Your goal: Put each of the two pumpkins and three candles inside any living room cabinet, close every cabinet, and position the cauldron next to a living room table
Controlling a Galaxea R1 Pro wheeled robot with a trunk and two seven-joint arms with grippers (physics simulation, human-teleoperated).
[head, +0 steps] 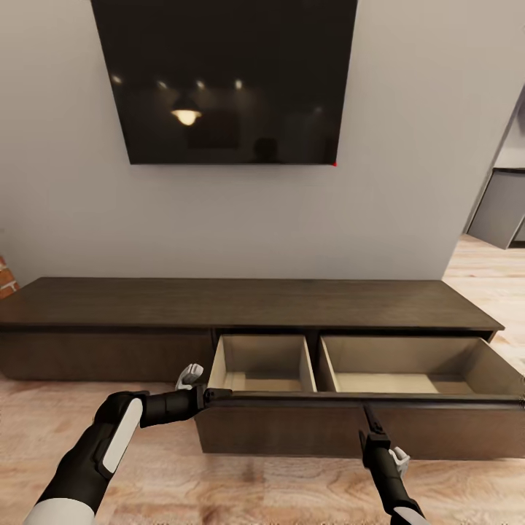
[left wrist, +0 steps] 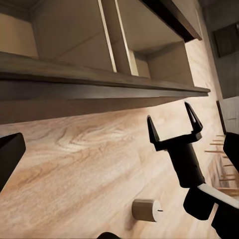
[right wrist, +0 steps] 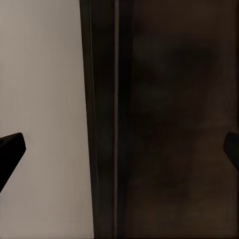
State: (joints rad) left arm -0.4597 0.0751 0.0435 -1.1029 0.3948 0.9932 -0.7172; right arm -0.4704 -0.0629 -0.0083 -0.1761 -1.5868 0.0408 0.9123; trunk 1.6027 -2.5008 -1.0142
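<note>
Head view: a long, low dark-brown cabinet (head: 248, 302) stands against a pale wall, under a black wall-mounted screen (head: 226, 76). Its wide right-hand drawer (head: 364, 423) is pulled out over the wooden floor (head: 168, 474), showing two pale compartments side by side with nothing inside them. The left pincer (head: 208, 397) reaches in sideways and meets the left end of the drawer's top front edge; whether its fingers are apart or together cannot be told here. The right pincer (head: 370, 419) points up against the drawer front, near the middle of the front panel, its tips just below the top edge.

Left wrist view: the drawer's front edge and pale compartments lie above a stretch of wooden floor. The right pincer (left wrist: 173, 124) appears ahead with its two black fingers spread apart, holding nothing. One short cream candle (left wrist: 145, 209) lies on its side on the floor, just beside the right arm.

Right wrist view: two dark fingertips (right wrist: 10, 149) sit far apart at the picture's edges, nothing between them. Straight ahead are the drawer's dark front and its pale inside, very close.
</note>
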